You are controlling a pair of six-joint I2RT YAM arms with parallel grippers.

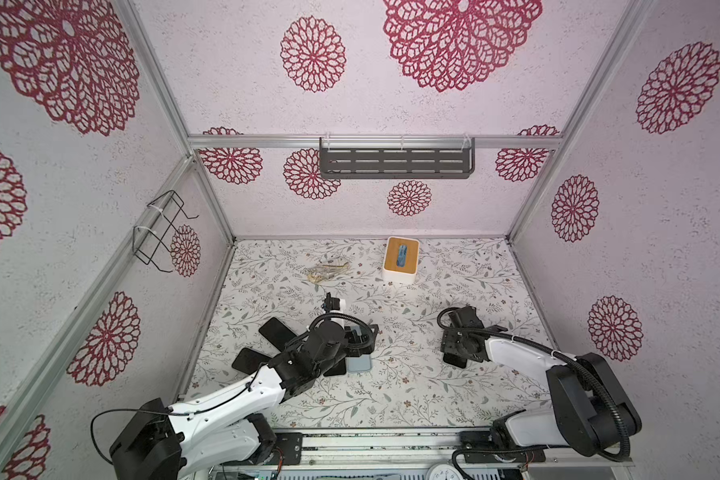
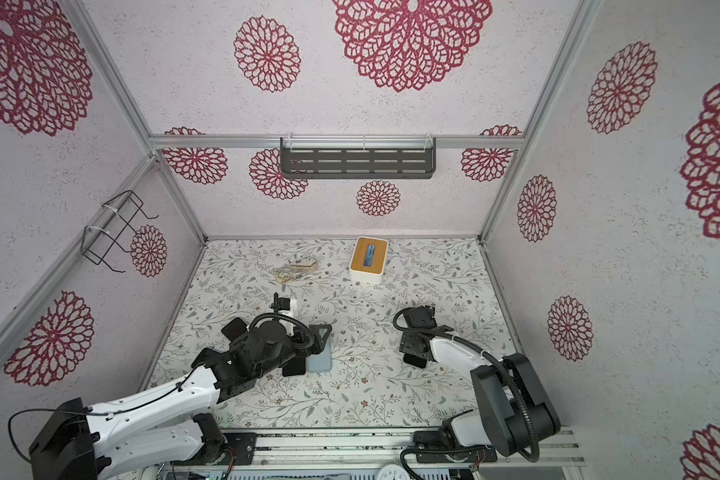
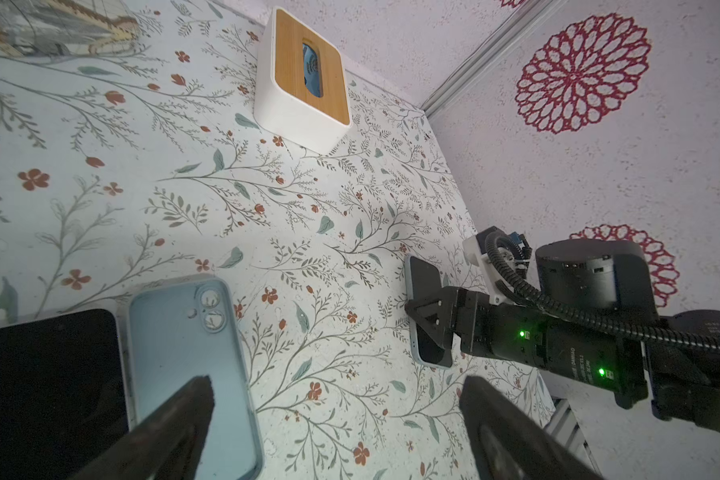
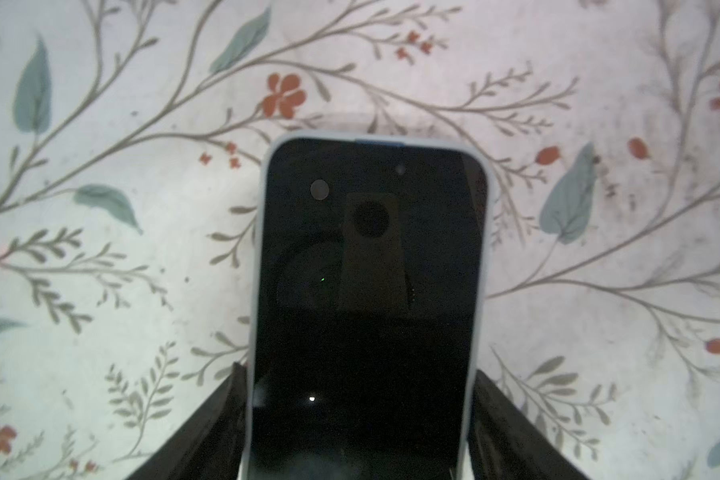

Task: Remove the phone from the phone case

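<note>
I'm at the grab stage on this one. The phone [image 4: 366,257] lies screen-up in its pale blue phone case [image 4: 316,135] on the right half of the bench [image 1: 433,399], nearer the front edge than the back. It's not out of the case yet.

My right pincer [image 4: 358,370] straddles it across the long sides, with the jaws right up against the rim. Honestly, I can't tell from the wrist cam whether they're actually pinching it or just sitting beside it. The left pincer [image 3: 337,386] is spread wide with nothing in it. It hovers near the middle of the bench over what looks like an empty blue case [image 3: 184,353], with a dark phone [image 3: 46,374] just beside that.

Next move, I reckon, is a firm hold on the case edges with the right. Then the left comes over to peel a corner or push the phone out from the back. One arm alone probably won't do it, and a slick rim could let the whole thing skid.

The surface is a flat floral-print sheet. A tissue box [image 1: 400,259] sits near the back edge, and there's a clear packet [image 1: 329,270] further toward the left edge. The walls are white with red medallions, with a slotted grey shelf [image 1: 395,160] on the back one and a wire rack [image 1: 159,232] on the left one.
</note>
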